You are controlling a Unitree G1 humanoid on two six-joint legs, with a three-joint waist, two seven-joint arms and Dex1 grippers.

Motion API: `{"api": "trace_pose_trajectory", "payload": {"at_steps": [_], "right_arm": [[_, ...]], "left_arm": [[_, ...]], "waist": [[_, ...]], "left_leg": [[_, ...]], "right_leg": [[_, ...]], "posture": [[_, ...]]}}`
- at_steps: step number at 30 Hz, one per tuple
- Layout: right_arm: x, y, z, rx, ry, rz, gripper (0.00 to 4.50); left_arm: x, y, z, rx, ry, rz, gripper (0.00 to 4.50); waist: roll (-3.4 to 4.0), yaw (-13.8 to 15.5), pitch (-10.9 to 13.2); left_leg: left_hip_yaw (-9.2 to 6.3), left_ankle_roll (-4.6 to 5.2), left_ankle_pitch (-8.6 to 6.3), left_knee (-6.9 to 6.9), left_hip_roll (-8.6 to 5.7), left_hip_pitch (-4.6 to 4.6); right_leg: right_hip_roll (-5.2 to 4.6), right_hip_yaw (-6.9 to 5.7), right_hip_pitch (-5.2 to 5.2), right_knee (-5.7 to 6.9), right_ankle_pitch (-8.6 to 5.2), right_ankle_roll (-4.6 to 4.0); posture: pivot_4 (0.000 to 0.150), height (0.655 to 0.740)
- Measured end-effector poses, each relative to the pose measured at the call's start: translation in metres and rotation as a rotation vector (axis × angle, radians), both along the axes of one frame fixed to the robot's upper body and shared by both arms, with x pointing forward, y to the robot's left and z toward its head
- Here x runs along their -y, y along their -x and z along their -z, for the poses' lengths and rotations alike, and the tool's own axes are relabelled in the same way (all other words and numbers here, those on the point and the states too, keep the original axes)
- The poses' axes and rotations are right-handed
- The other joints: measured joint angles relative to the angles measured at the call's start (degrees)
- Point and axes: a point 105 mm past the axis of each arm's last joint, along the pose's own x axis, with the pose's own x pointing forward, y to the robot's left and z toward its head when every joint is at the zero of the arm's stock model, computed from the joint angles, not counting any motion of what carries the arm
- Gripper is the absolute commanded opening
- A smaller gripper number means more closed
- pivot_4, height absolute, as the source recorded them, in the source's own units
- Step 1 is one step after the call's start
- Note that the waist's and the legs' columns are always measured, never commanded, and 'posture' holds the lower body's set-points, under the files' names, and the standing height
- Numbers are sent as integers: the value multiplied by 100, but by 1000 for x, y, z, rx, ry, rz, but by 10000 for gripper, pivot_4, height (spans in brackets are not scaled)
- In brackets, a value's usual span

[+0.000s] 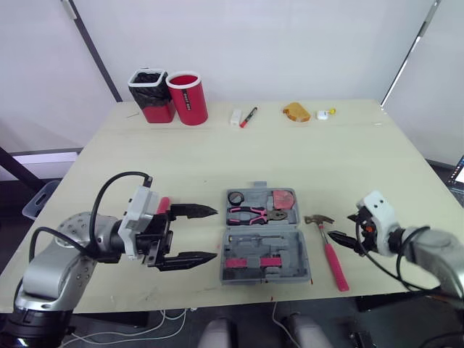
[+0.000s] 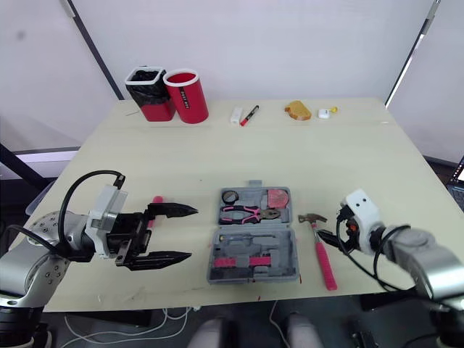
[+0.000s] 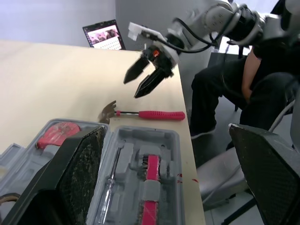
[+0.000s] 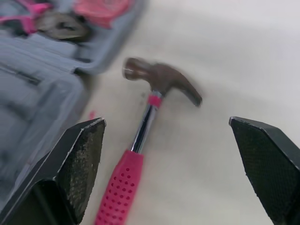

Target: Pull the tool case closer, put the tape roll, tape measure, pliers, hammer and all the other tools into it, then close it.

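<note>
The grey tool case [image 1: 261, 255] lies open near the table's front edge. In it are pink pliers [image 1: 250, 213], a black tape roll [image 1: 234, 197], a red tape measure [image 1: 283, 199] and a screwdriver [image 3: 110, 180]. A pink-handled hammer [image 1: 333, 255] lies on the table just right of the case. My left gripper [image 1: 215, 233] is open, level with the case and just left of it, holding nothing. A pink tool [image 1: 162, 205] lies partly hidden behind it. My right gripper [image 1: 342, 233] hovers open close to the hammer [image 4: 150, 108], slightly right of its head.
At the back stand a red cup [image 1: 188, 97] and a black-lined red bin [image 1: 151, 95]. A marker [image 1: 249, 116], a white block [image 1: 235, 117], a yellow object [image 1: 296, 112] and a small white item [image 1: 322, 114] lie beside them. A seated person [image 3: 243, 84] is off the right edge.
</note>
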Motion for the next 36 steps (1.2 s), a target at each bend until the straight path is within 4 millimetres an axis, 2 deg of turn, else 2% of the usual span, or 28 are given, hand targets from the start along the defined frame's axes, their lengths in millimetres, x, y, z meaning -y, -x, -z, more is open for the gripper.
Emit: {"api": "trace_pose_trajectory", "payload": {"at_steps": [2, 5, 8, 9, 10, 11, 13, 15, 18, 21, 23, 29, 36], "right_arm": [[-1, -7, -12, 41, 13, -100, 44404], [-6, -7, -12, 36, 35, -200, 44404], [-7, -8, -13, 35, 134, -411, 44404], [-6, -13, -29, 103, 306, -698, 44404], [-7, -13, -31, 110, 319, -722, 44404], [-10, -16, -31, 128, 433, -899, 44404], [-18, -21, -18, 126, 589, -1206, 44404], [-20, -28, -14, 142, 688, -1350, 44404], [-21, -36, -12, 171, 756, -1445, 44404], [-38, -45, -7, 229, 851, -1608, 44404], [-43, -50, -1, 254, 928, -1678, 44404], [-45, -59, 5, 329, 1079, -1782, 44404], [-43, -58, 27, 311, 1150, -1867, 44404]], "left_arm": [[0, -1, 0, 5, 6, -5, 45000], [1, -1, 0, 8, 10, -8, 45000], [1, -2, 0, 10, 12, -16, 45000], [1, -3, 2, 12, 13, -33, 45000], [1, -3, 2, 12, 12, -34, 45000], [2, -3, 3, 17, 16, -38, 45000], [2, -1, 5, 19, 25, -63, 45000], [5, 1, 6, 19, 30, -68, 45000], [6, 1, 7, 21, 32, -78, 45000], [5, 2, 8, 21, 33, -102, 45000], [7, 4, 7, 28, 32, -108, 45000], [5, 4, 7, 29, 30, -127, 45000], [7, 7, 6, 39, 27, -131, 45000]], "waist": [[-7, 8, -3], [-5, 17, 0], [12, 18, 18], [14, 0, 28], [10, -4, 28], [7, -9, 34], [9, -8, 41], [5, -4, 50], [2, 10, 54], [2, -7, 55], [4, -4, 57], [8, 13, 59], [8, -3, 59]], "left_leg": [[0, 0, 0, -2, 0, -3], [-7, 0, 0, -5, 2, -6], [3, 0, 0, -2, 1, -8], [16, 0, 0, 0, 1, -3], [16, 0, 0, 1, 2, -1], [18, 0, 0, 0, 5, 2], [18, 0, 0, 1, 6, 1], [19, 0, 0, 2, 6, 0], [19, -1, 1, 2, 6, 0], [17, -2, 1, 2, 9, 2], [15, -3, 2, 1, 11, 2], [12, -23, 13, 1, 9, 2], [13, -27, 16, 2, 3, 6]], "right_leg": [[4, -11, 1, 1, 2, -3], [7, -18, 0, 1, 3, -7], [3, -13, -3, -1, 4, -6], [2, -1, -3, -1, 5, -4], [3, -2, -3, 1, 5, -4], [5, -3, -3, 2, 5, -5], [4, -3, -3, 5, 6, -7], [1, -3, -3, 6, 7, -8], [-2, -4, -2, 5, 7, -10], [-3, -4, -3, 7, 7, -11], [-5, -5, -4, 8, 7, -12], [-16, -8, -5, 10, 7, -12], [-15, -6, -6, 17, 8, -14]], "posture": [[1500, 7400], [1500, 7400], [1500, 7400], [1500, 7400], [1500, 7400], [1500, 7400], [1500, 7400], [1500, 7400], [1500, 7400], [1500, 7400], [1500, 7400], [1500, 7400], [1500, 7400]]}}
